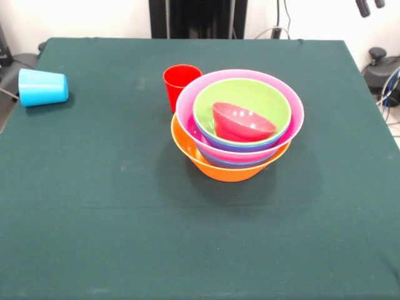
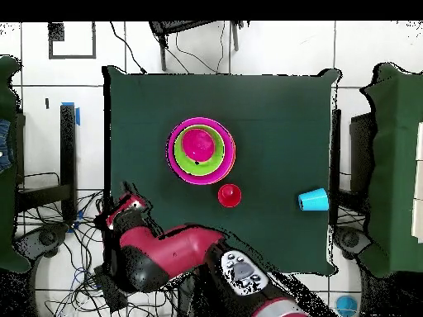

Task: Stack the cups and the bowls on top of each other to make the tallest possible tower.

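We find the table covered in matt dark green cloth of fine weave. The orange bowl, pink bowl, lime green bowl and small red bowl appear smooth, glossy plastic. The red cup and light blue cup look like duller plastic.

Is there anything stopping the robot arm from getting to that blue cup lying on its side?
Probably not. The blue cup lies alone near the table's edge, well apart from the bowl stack.
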Available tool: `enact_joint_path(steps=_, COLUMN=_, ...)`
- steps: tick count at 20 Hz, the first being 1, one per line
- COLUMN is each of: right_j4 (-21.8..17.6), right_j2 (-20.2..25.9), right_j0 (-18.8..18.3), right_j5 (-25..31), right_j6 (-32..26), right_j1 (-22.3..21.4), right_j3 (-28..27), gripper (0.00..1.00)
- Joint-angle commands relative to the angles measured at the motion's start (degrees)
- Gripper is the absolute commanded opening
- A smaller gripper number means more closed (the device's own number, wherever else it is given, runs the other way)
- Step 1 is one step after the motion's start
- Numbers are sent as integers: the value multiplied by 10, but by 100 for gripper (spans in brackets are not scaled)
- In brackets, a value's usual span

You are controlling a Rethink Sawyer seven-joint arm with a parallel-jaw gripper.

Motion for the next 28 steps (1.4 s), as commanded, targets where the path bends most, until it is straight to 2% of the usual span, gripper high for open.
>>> enact_joint_path(steps=1, right_j4=62, right_j2=-226, right_j0=51, right_j5=11, right_j6=126, right_j1=44, right_j3=53, gripper=100)
enact_joint_path(steps=2, right_j4=79, right_j2=-222, right_j0=52, right_j5=35, right_j6=145, right_j1=56, right_j3=55, gripper=100)
enact_joint_path(steps=3, right_j4=102, right_j2=-239, right_j0=70, right_j5=70, right_j6=147, right_j1=60, right_j3=51, gripper=100)
enact_joint_path(steps=4, right_j4=154, right_j2=-289, right_j0=118, right_j5=138, right_j6=145, right_j1=63, right_j3=40, gripper=100)
enact_joint_path(steps=5, right_j4=174, right_j2=-307, right_j0=134, right_j5=151, right_j6=148, right_j1=70, right_j3=37, gripper=100)
enact_joint_path(steps=7, right_j4=208, right_j2=-379, right_j0=204, right_j5=168, right_j6=124, right_j1=101, right_j3=9, gripper=100)
enact_joint_path(steps=8, right_j4=240, right_j2=-426, right_j0=250, right_j5=166, right_j6=121, right_j1=122, right_j3=-4, gripper=100)
enact_joint_path(steps=9, right_j4=255, right_j2=-444, right_j0=266, right_j5=159, right_j6=124, right_j1=133, right_j3=-7, gripper=100)
enact_joint_path(steps=10, right_j4=280, right_j2=-481, right_j0=300, right_j5=147, right_j6=126, right_j1=148, right_j3=-11, gripper=100)
enact_joint_path(steps=12, right_j4=302, right_j2=-531, right_j0=341, right_j5=160, right_j6=119, right_j1=167, right_j3=-23, gripper=100)
enact_joint_path(steps=17, right_j4=315, right_j2=-584, right_j0=364, right_j5=135, right_j6=130, right_j1=200, right_j3=-35, gripper=100)
enact_joint_path(steps=20, right_j4=289, right_j2=-578, right_j0=337, right_j5=125, right_j6=131, right_j1=201, right_j3=-38, gripper=100)
enact_joint_path(steps=28, right_j4=245, right_j2=-593, right_j0=310, right_j5=121, right_j6=114, right_j1=224, right_j3=-83, gripper=100)
